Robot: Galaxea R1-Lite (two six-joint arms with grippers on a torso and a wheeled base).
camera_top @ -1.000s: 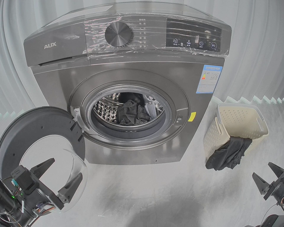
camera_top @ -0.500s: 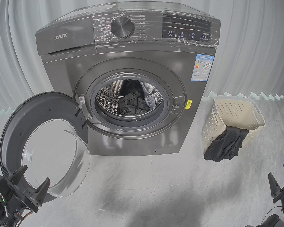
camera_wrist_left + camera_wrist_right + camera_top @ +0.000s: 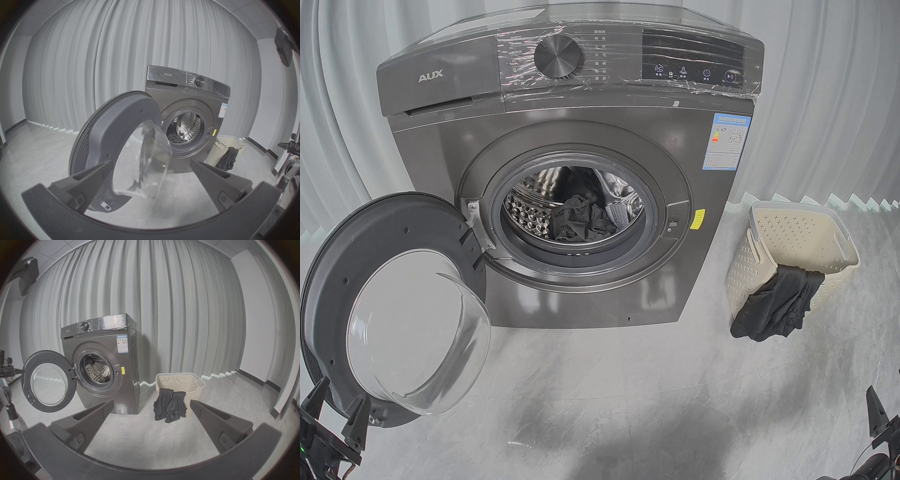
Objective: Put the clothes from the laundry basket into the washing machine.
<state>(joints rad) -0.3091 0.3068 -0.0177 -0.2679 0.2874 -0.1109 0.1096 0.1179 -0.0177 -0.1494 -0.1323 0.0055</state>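
— Looking from the head first: is the job done?
— Not yet. Some dark clothes lie inside the washing machine. Its door hangs open to the left of the washing machine. But one dark cloth hangs over the rim of the laundry basket, on the floor just right of the washing machine.
— Who holds it?
— Nobody. The left gripper is low, well in front of the washing machine.
— And the left wrist view?
— Its fingers are spread with nothing between them. The door hides the left part of the washing machine.
— The right wrist view?
— The right gripper is spread wide and empty too. The hanging cloth hides the laundry basket's front. I cannot tell if more lies at its bottom.
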